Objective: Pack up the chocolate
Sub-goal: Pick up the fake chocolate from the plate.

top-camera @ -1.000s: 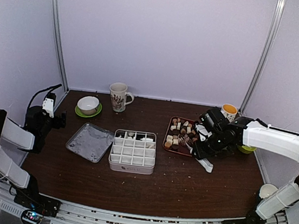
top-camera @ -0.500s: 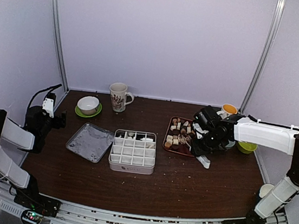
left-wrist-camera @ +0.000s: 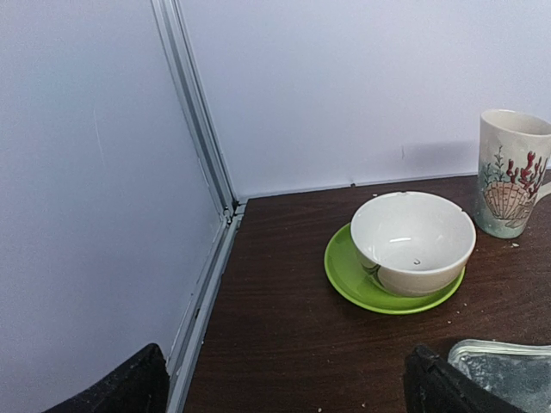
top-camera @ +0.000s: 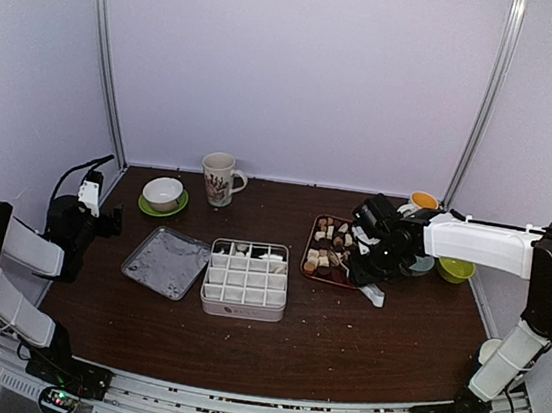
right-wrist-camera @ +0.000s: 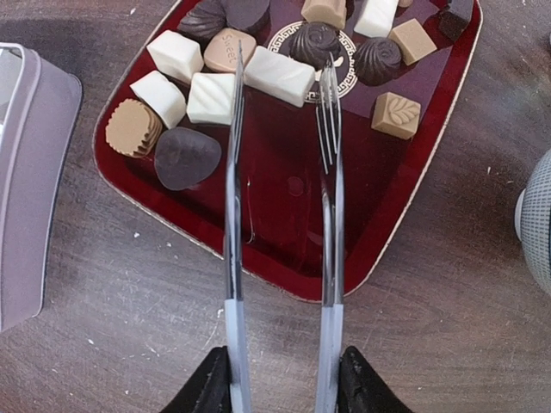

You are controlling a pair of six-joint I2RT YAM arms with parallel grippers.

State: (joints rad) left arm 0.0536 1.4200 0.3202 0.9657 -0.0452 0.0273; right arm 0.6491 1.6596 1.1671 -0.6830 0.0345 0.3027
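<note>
Chocolate bar (right-wrist-camera: pixel 280 76), white: long axis crosswise between tongs (right-wrist-camera: pixel 231 241) tips.

The table (top-camera: pixel 340 340) is dark brown wood. A white box (top-camera: pixel 241 309) with lots of little square holes sits in the middle. Just to the left of the box lies a flat silver tray (top-camera: pixel 166 262). To the right of the box, close by, is a dark red tray (right-wrist-camera: pixel 284 215). Behind the box stands a mug (top-camera: pixel 219 178) with a shell picture. Behind the box and to the left is a green saucer (left-wrist-camera: pixel 344 275). Far to the right of the box are a cup (top-camera: pixel 423 202) with orange inside and a green dish (top-camera: pixel 455 273). Tiny crumbs (right-wrist-camera: pixel 136 234) lie on the wood beside the box.
</note>
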